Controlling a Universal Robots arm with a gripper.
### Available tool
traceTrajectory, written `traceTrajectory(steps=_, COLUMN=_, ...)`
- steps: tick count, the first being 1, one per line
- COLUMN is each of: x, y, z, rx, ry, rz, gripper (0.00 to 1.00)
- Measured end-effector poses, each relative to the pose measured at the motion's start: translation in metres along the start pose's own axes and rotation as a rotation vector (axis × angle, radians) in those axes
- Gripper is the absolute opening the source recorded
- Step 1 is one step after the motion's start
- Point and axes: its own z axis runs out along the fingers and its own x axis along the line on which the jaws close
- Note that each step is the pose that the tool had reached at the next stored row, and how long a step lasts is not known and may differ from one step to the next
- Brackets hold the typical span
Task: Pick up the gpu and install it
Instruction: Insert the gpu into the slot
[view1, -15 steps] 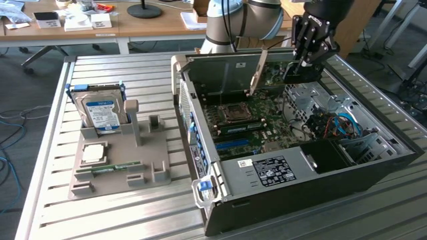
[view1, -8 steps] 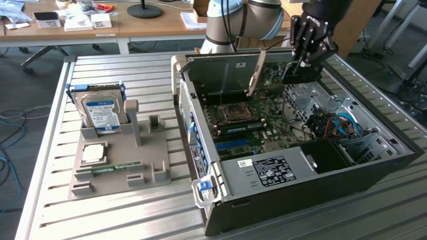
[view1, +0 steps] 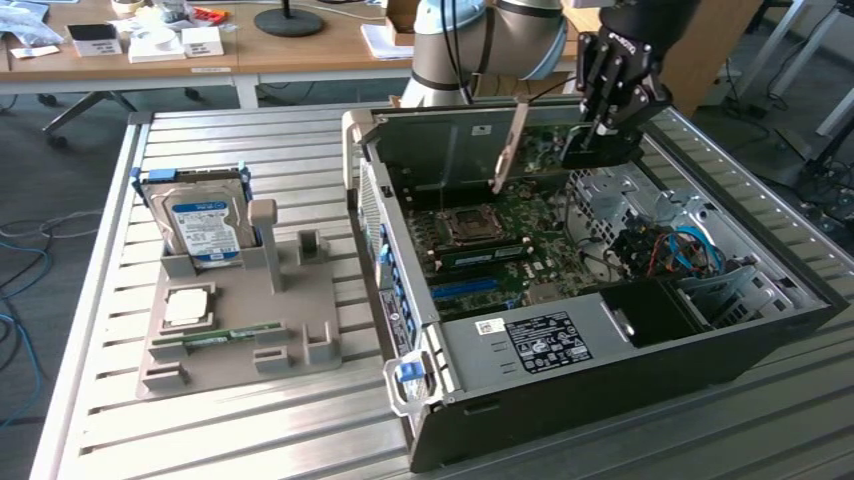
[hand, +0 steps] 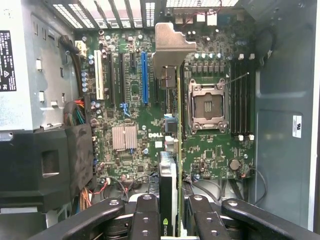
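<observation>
The slatted metal table (view1: 267, 420) carries everything here. On it, toward the exterior view's right, the open computer case (view1: 747, 350) lies on its side with its interior facing up. Its motherboard (view1: 534, 240) covers most of the floor, and the power supply (view1: 534, 345) with its white-printed label sits at the near end. A bundle of blue cables (view1: 687, 250) lies in the bay beside the board.

On the exterior view's left, apart from the case, stands a grey holding fixture (view1: 227, 350). A hard drive (view1: 203, 225) with a blue-and-white label stands upright in its far end. A square processor (view1: 187, 305) lies flat on the fixture, and a narrow RAM stick (view1: 220, 338) lies just beside it.

I am holding the gpu (view1: 513, 150) on edge above the far part of the motherboard, raised off the board. Its silver bracket (hand: 170, 45) points away from my wrist. My pincer (view1: 607, 125) is pinching the gpu, one black finger (hand: 146, 220) on each face of the card.

In the wrist view the card's thin edge runs between the blue expansion slot (hand: 144, 77) and the empty processor socket (hand: 207, 105). A small finned heatsink (hand: 124, 137) sits on the blue slot's side of the card.
</observation>
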Motion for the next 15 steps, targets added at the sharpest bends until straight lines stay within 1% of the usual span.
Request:
traceTrajectory(steps=7, x=0.0001, y=0.0030, z=0.0003, rx=0.0026, ry=-0.0002, rz=-0.002, gripper=0.27)
traceTrajectory(steps=9, x=0.0002, y=0.0033, z=0.0004, rx=0.0028, ry=-0.0002, rz=-0.003, gripper=0.27)
traceTrajectory(steps=10, x=0.0004, y=0.0061, z=0.0006, rx=0.0031, ry=-0.0003, rz=-0.003, gripper=0.27)
traceTrajectory(steps=11, x=0.0004, y=0.0068, z=0.0008, rx=0.0030, ry=-0.0003, rz=-0.005, gripper=0.27)
traceTrajectory(steps=15, x=0.0004, y=0.0069, z=0.0008, rx=0.0030, ry=-0.0003, rz=-0.006, gripper=0.27)
